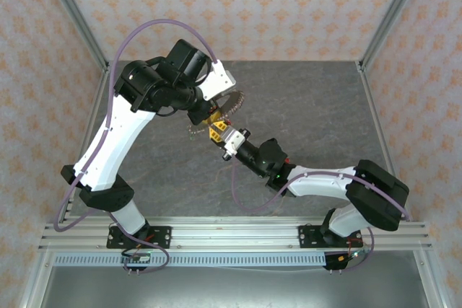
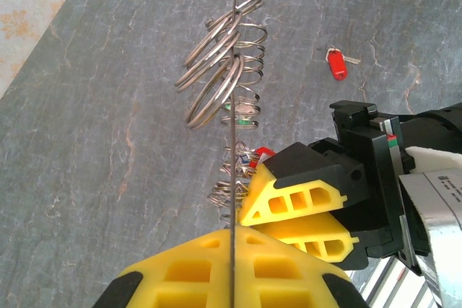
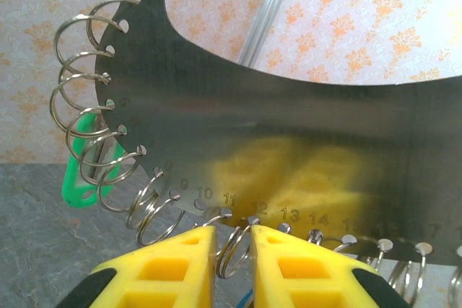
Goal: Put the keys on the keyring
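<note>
Flat crescent steel keyring plate [image 3: 289,120] is off the table, long axis running straight out from the left gripper [image 2: 232,250], which clamps it. The ringed rim faces the right gripper [image 3: 232,250], whose fingers sit narrowly apart astride one wire split ring [image 3: 229,254]; can't tell if it grips.

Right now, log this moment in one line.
left gripper: shut on keyring plate | right gripper: jaws close around one split ring, grip unclear | red key: loose on table | green key: hanging at plate edge
</note>
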`<move>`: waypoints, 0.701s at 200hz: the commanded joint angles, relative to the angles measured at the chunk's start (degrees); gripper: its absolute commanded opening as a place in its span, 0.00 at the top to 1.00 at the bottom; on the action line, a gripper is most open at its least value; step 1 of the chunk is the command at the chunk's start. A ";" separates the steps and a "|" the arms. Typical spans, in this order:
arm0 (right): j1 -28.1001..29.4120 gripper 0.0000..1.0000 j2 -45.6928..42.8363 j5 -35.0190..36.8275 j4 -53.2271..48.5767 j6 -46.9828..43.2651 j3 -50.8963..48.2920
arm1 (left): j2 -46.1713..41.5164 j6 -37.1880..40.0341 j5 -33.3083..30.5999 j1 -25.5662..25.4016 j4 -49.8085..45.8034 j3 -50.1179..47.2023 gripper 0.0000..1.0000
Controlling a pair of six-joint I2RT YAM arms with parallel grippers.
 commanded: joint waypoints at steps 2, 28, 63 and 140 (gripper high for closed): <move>0.31 0.81 0.53 0.82 0.40 -0.30 1.56 | -2.19 -0.48 -0.42 -0.50 1.61 -0.10 1.00; 0.32 0.81 0.88 0.97 0.67 -0.30 1.87 | -2.25 -0.51 -0.28 -0.50 1.60 -0.20 1.00; 0.31 0.81 1.08 1.44 1.23 -0.56 2.06 | -2.27 -0.61 -0.18 -0.50 1.65 -0.19 1.00; 0.24 0.86 1.52 2.34 1.36 -1.26 2.34 | -2.30 -0.84 0.00 -0.50 1.66 -0.23 1.00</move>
